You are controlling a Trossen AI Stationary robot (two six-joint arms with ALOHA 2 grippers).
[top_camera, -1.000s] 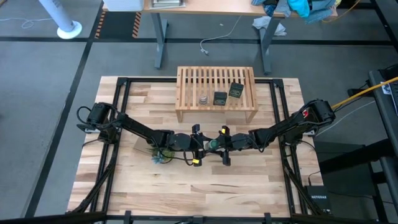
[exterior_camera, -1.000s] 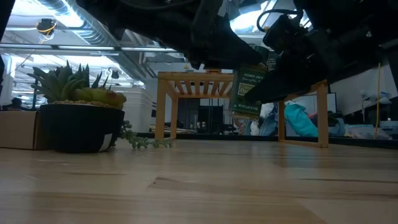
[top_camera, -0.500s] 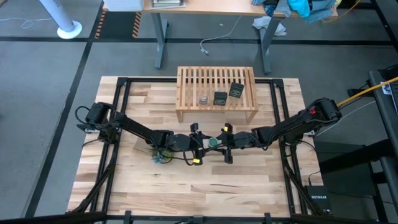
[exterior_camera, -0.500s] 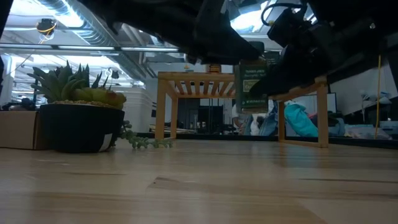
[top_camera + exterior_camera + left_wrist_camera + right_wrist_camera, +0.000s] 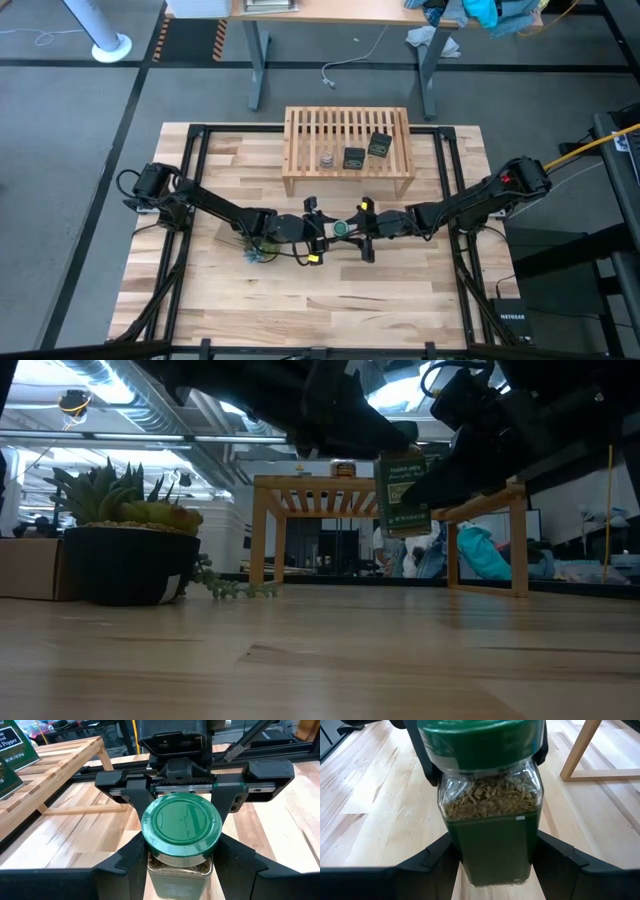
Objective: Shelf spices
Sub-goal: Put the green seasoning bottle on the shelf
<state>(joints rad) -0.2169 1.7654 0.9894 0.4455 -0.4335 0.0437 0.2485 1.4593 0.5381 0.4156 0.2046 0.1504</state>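
Observation:
The green-capped jar [image 5: 342, 228] is upright in the air at the table's middle, between my two grippers. My left gripper [image 5: 322, 231] reaches it from the table's left and my right gripper [image 5: 360, 229] from the right; both are shut on it. In the low view the jar [image 5: 403, 491] hangs well above the tabletop. The shelf [image 5: 347, 128] stands behind it. On its slats stand two dark tins [image 5: 353, 157] [image 5: 379, 146] and the tiny pale jar [image 5: 327, 158]. My left gripper pinches the jar's glass body [image 5: 151, 869] below the cap between its two fingers, coming level from the table's left. The jar stands upright, clear of the table. My right gripper pinches the jar's green-labelled body [image 5: 459, 851] between its two fingers, coming level from the table's right. The cap [image 5: 480, 740] is above the fingers.
A spiky green plant in a dark pot [image 5: 258, 248] stands on the table just beside my left forearm, and shows at the left of the low view [image 5: 125, 550]. Bare tabletop [image 5: 330, 300] lies toward the near edge. The shelf's legs [image 5: 263, 540] stand behind the jar.
The jar was tipped with its bottom toward the table's left; it has swung upright and risen a little, still between both grippers. My right arm has drawn slightly toward the table's right edge.

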